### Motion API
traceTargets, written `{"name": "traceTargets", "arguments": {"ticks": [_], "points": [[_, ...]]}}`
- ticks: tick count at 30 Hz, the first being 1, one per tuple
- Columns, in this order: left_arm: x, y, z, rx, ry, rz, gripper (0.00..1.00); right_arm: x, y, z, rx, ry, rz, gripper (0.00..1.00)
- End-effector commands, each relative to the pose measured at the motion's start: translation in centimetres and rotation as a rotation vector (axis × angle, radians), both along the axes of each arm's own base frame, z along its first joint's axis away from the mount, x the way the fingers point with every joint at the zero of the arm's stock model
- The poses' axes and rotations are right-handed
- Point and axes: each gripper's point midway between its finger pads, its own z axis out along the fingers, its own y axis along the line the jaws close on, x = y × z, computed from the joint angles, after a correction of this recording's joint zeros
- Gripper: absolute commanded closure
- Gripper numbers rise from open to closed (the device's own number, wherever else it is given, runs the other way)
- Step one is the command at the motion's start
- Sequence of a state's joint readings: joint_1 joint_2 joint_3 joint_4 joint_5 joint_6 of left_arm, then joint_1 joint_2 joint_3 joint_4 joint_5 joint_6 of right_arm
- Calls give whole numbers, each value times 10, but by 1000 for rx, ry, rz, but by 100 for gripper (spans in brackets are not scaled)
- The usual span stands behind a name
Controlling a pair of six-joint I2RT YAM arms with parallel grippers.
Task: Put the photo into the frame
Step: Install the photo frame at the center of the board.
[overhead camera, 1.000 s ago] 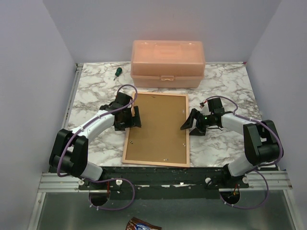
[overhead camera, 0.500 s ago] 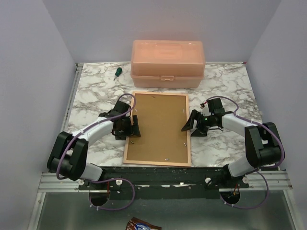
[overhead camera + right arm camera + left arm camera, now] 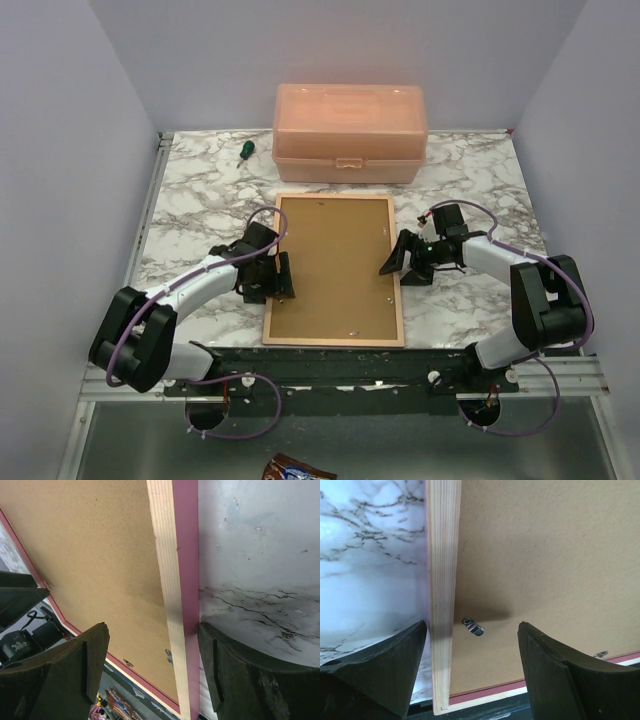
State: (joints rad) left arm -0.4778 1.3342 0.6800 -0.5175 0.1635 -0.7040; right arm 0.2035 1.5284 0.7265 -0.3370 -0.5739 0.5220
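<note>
Marble desk [image 3: 190,200]: white stone pattern with dark veins; everything described is carried on it.
Frame [image 3: 335,342]: laid face down at the middle of the desk, between the two arms, with its long sides running away from the bases. Pale wood is shown on the upturned back, and pink is seen along the outer edge.
Backing board [image 3: 335,270]: plain brown, seated inside the frame and turned upward.
Metal clip [image 3: 473,627]: seen on the board just inside the left rail, close to the near left corner.
Left claw [image 3: 472,627]: released. The left rail is straddled near its near end, one finger being held over the marble and the other over the board, and a gap is left on the board side of the rail.
Right claw [image 3: 152,627]: released. The right rail is straddled about halfway along, the outer finger being set just beside the pink edge and the inner finger well clear over the board; contact with the edge cannot be told.
Box [image 3: 350,130]: translucent orange plastic, lid shut, placed at the far edge just beyond the frame.
Screwdriver [image 3: 244,151]: green-handled, laid left of the box.
</note>
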Motion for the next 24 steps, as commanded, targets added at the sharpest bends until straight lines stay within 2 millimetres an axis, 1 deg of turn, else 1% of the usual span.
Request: {"name": "traceTargets", "arguments": {"ticks": [1, 5, 8, 17, 19, 21, 23, 24], "points": [[-9, 17, 0, 115, 19, 37, 26, -4, -8, -9, -64, 12, 4, 21], [-8, 27, -3, 204, 9, 47, 31, -5, -8, -12, -65, 16, 4, 21], [-6, 29, -6, 231, 5, 55, 32, -5, -8, -12, -62, 17, 6, 21], [10, 10, 1, 152, -46, 63, 31, -6, -8, -13, -65, 15, 9, 21], [11, 10, 0, 158, -46, 61, 31, -6, -8, -14, -64, 16, 11, 21], [11, 11, -2, 176, -41, 57, 34, -6, -9, -14, -66, 18, 10, 21], [9, 12, -5, 188, -31, 52, 42, -6, -8, -15, -65, 21, 11, 21], [8, 13, -7, 193, -26, 46, 44, -6, -8, -15, -65, 20, 11, 22]]}}
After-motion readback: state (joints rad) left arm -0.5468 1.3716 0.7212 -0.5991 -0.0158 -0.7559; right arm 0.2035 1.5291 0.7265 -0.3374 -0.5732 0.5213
